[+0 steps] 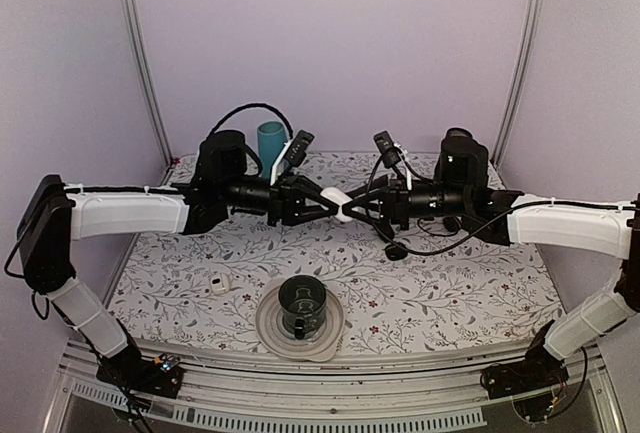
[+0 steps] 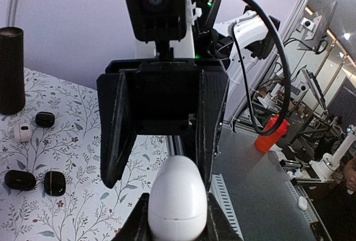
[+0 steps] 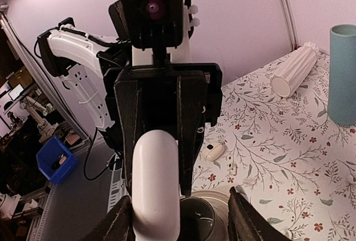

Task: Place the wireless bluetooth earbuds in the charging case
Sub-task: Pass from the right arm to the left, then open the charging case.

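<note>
The glossy white charging case [image 1: 337,199] hangs in mid-air over the table's middle, its lid closed. My left gripper [image 1: 325,201] is shut on it; in the left wrist view the case [image 2: 177,199] sits pinched between my two fingertips [image 2: 219,225]. My right gripper [image 1: 351,209] faces it, open, with its jaws straddling the case's other end. In the right wrist view the case [image 3: 156,188] rests against my left fingertip [image 3: 119,224], and the other finger stands well apart. A tiny white earbud [image 3: 232,168] lies on the cloth.
A dark cup [image 1: 302,303] stands on a round plate [image 1: 268,331] near the front. A small white piece with a dark mark [image 1: 217,284] lies left of it. A teal cup [image 1: 271,143] is at the back. Black oval objects [image 1: 396,251] lie under the right arm.
</note>
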Tool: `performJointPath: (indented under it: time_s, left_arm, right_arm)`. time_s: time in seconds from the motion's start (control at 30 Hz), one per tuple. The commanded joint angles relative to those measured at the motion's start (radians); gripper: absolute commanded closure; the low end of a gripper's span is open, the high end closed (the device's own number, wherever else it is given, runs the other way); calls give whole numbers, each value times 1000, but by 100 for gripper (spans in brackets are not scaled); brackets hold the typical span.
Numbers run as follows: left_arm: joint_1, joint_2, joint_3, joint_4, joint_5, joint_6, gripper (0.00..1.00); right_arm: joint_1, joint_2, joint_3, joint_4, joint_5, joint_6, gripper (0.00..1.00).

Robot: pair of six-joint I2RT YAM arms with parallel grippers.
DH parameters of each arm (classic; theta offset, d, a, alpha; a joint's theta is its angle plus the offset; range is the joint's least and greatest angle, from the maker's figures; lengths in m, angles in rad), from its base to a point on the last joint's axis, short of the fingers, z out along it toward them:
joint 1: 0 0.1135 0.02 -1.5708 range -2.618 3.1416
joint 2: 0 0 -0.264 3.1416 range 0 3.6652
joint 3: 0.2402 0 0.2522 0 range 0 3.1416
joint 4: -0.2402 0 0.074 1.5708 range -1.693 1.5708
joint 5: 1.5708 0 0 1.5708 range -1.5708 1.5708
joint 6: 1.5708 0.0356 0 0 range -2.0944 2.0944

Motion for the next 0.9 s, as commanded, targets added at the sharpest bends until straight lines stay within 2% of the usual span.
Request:
performJointPath:
  time_s: [0.0, 0.2, 0.37, 0.7, 0.87]
  left_arm:
    - [-15, -37, -32, 88, 79, 0, 100]
    - [-13, -59, -49, 100, 110, 6, 100]
    - [-12, -81, -61, 49, 104, 45, 100]
    - [-9, -120, -97, 17, 75, 75, 100]
    - [-2, -126, -97, -23, -6, 87, 100]
  right_arm:
    - [1, 7, 28, 2, 99, 9, 40]
    - [0, -6, 21, -2, 166, 17, 36]
    - [-10, -23, 7, 3, 199, 28, 35]
    - [-15, -25, 5, 10, 190, 41, 35]
    - [-13, -24, 8, 17, 152, 44, 34]
